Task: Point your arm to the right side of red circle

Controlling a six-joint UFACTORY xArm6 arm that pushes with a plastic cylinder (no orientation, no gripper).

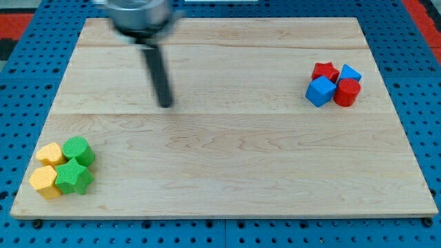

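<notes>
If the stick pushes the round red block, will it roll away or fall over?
Probably neither. The red circle stands on a flat end and looks squat, so it should slide. It touches the blue cube, so that may shift too. My tip is far off toward the view's left.

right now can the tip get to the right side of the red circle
Probably yes. My tip is far to the view's left of the red circle, with bare board between; its right side looks free, though the blue cube sits left of it.

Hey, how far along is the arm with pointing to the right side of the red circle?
Nothing looks done yet. My tip sits on bare wooden board at the view's left of centre, far from the red cylinder block in the cluster at upper right. Left: cross the board to that block's right side.
</notes>
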